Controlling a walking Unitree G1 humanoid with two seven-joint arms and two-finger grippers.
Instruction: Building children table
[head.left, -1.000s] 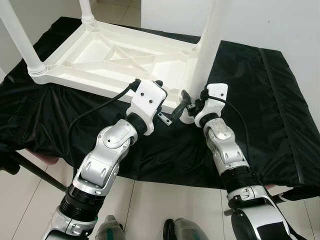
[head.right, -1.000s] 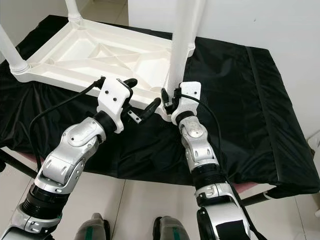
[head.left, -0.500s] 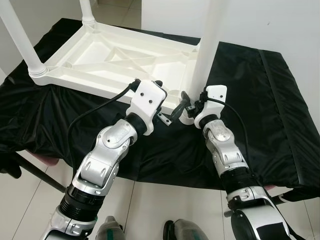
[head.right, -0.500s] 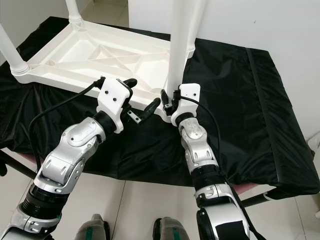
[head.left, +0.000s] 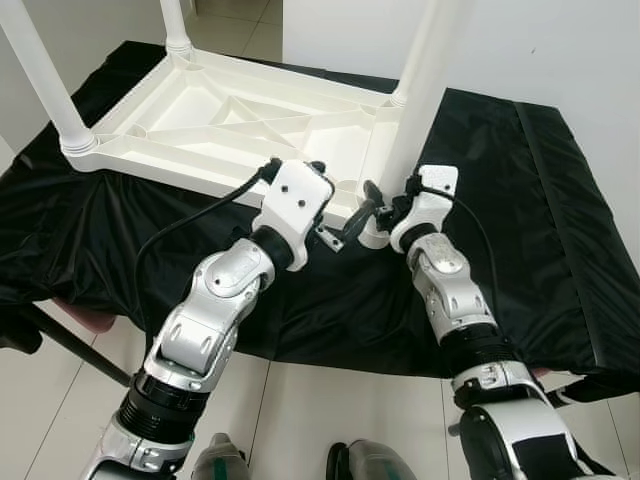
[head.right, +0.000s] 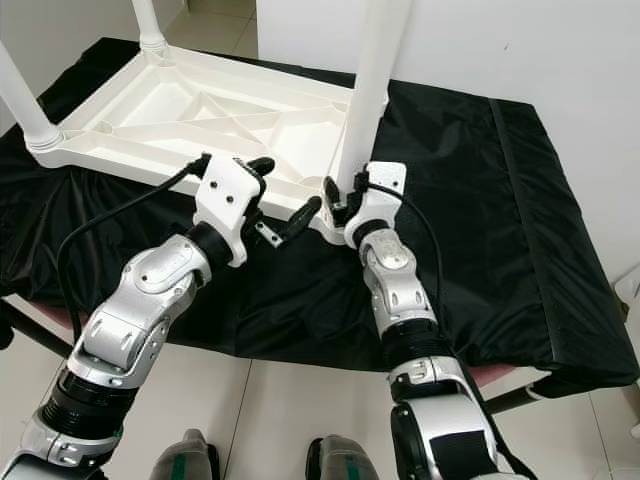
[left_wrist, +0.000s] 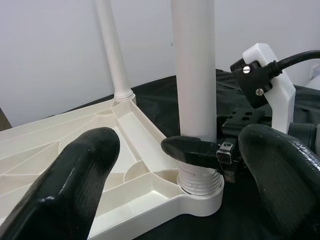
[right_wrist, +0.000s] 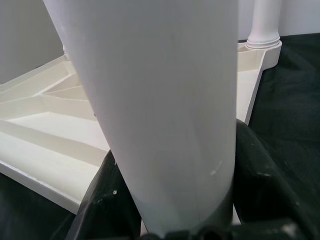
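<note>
Left wrist view: right gripper (left_wrist: 200, 150) clamps table leg (left_wrist: 195, 75); left gripper (head.left: 335, 205) apart.

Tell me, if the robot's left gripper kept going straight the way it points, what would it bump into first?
Probably the white table leg standing in the corner socket, where the right gripper already clamps it. The left gripper is open and aims right at that leg; depth is hard to judge.
</note>
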